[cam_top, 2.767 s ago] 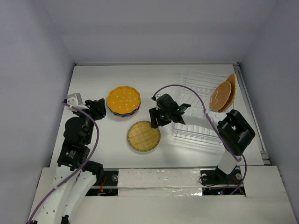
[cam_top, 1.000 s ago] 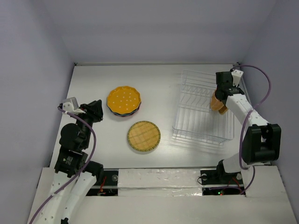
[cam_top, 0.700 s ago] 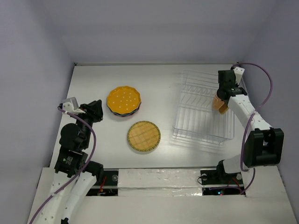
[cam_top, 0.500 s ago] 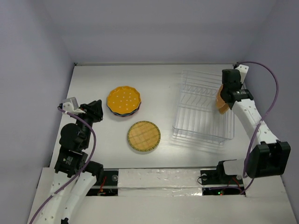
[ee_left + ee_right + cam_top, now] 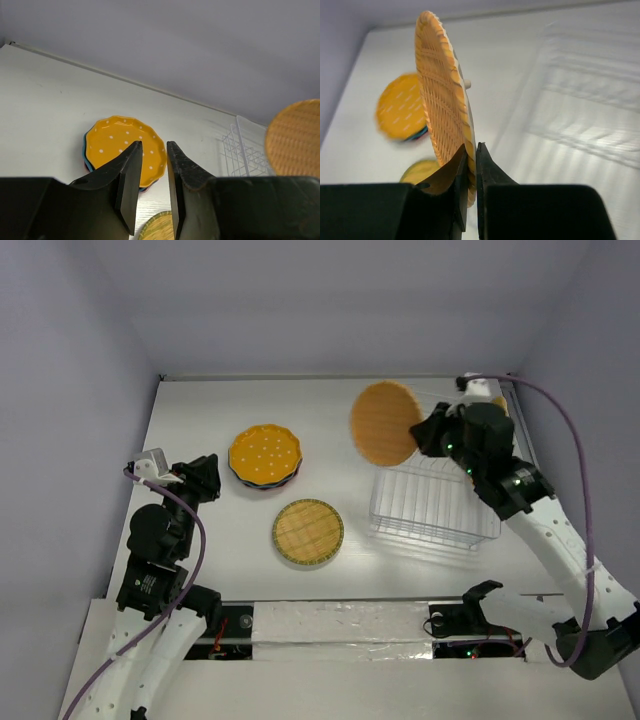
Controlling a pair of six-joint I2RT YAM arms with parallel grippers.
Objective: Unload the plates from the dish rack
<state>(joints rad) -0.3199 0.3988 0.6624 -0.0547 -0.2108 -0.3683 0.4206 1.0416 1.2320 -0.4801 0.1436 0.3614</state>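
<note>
One round woven plate [image 5: 385,423] is out of the dish rack [image 5: 435,508]. It is held in the air on edge, above the rack's far left corner. The right gripper [image 5: 428,435] pinches its rim, with the fingers [image 5: 461,210] pressed against either face in the right wrist view. The right arm covers the rack's far right corner, where a tan edge [image 5: 501,403] shows; what it belongs to cannot be told. The rack stands on the table [image 5: 200,410], at its right side.

Left of the rack, a yellow-orange dotted plate [image 5: 265,453] lies on top of a blue plate [image 5: 272,486]. A second woven plate [image 5: 308,532] lies flat just in front of that stack. The left gripper [image 5: 205,476] is well above the table's left side, its jaws a narrow gap apart and holding nothing.
</note>
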